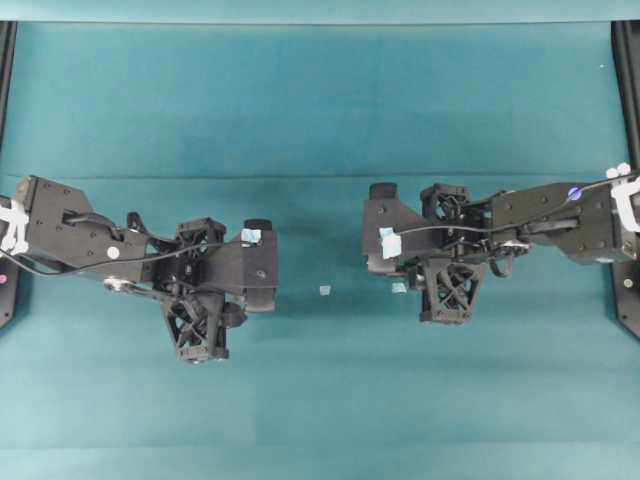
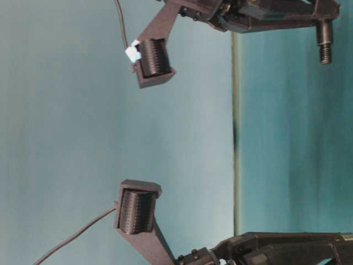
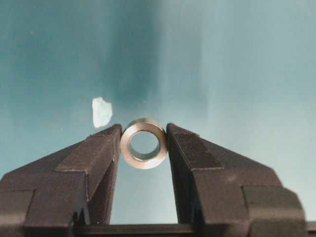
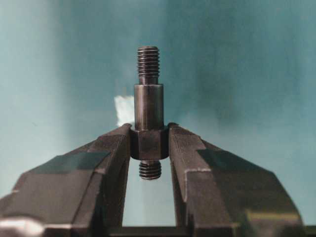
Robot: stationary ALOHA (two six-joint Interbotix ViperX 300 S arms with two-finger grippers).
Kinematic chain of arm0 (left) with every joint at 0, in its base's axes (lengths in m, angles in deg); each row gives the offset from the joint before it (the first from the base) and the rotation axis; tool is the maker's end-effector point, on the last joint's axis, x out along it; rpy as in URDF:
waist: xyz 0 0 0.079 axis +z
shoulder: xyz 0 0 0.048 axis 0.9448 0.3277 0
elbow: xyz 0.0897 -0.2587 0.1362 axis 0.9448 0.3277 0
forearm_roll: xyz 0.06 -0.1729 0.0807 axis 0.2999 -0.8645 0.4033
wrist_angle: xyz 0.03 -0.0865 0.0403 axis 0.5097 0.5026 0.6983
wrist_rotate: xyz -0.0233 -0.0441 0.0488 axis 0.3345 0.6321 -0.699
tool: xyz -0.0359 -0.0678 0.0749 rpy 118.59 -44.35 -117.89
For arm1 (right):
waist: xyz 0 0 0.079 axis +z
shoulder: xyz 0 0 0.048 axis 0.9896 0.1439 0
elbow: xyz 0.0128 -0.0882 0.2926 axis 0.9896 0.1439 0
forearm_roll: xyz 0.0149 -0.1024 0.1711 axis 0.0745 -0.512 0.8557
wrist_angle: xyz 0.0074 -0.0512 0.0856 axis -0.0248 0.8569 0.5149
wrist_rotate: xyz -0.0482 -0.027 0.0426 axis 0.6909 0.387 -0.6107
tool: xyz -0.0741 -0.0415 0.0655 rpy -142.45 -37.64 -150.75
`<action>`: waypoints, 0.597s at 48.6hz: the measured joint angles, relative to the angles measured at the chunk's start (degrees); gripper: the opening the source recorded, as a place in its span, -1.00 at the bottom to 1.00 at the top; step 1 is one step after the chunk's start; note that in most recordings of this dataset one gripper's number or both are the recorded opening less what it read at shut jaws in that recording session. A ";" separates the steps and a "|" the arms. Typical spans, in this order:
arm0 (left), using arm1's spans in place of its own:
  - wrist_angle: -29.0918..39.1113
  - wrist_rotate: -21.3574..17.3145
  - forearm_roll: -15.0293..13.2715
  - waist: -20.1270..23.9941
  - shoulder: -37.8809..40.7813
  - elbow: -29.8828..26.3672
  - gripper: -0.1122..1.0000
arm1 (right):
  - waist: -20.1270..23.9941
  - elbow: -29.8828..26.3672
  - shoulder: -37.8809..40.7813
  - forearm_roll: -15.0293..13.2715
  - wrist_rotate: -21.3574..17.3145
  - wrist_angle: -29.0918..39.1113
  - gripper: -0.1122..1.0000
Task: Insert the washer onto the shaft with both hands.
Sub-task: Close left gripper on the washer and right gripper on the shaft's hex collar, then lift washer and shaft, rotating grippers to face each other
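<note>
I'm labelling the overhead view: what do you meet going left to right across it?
Left gripper → small tape scrap on the teal table → right gripper.

Washer (image 3: 144, 143) unseen overhead; arms cropped.

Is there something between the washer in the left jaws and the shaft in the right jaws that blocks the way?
Nothing visible does. The washer and the shaft are each held up in their jaws, and the overhead view shows only open space between the two grippers, with a small tape scrap lying on the table below.
</note>
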 measured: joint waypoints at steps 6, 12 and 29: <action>-1.58 0.00 0.00 0.00 -0.26 0.18 -0.14 | 0.00 0.44 -0.62 0.35 0.00 -1.23 -0.80; -3.08 0.09 0.00 0.00 -0.44 0.44 -0.14 | 0.09 0.79 -0.97 0.44 -0.53 -2.20 -0.80; -6.06 -0.18 0.00 0.00 -0.88 0.97 -0.14 | 1.58 4.57 -2.90 0.53 -2.11 -8.44 -0.80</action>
